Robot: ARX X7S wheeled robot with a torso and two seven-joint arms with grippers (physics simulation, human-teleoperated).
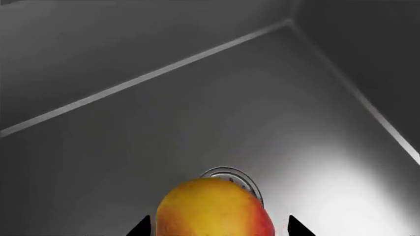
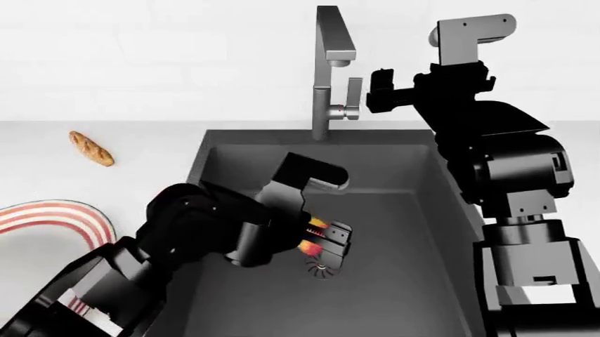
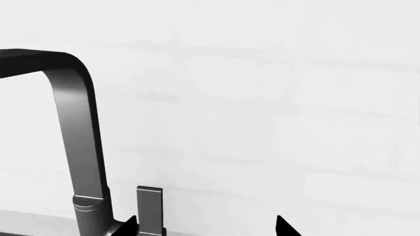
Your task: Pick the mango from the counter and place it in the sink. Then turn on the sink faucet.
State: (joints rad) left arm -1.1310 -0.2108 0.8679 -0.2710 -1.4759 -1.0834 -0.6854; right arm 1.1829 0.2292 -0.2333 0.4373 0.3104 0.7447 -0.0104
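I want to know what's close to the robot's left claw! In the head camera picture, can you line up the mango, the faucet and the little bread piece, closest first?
From the left claw, down in the sink:
1. Mango, held right in the claw.
2. Faucet, at the sink's back edge.
3. Bread piece, far off on the counter to the left.

I am looking down at the broad, smooth white bench (image 2: 140, 144), which is stretching to the pale wall behind it. A small brown elongated bread-like piece (image 2: 91, 148) is lying on it at my far left. Nearer, a red-and-white striped round plate (image 2: 52, 214) is resting flat on it. A large rectangular dark grey matte sink (image 2: 412, 232) is sitting sunk into it.
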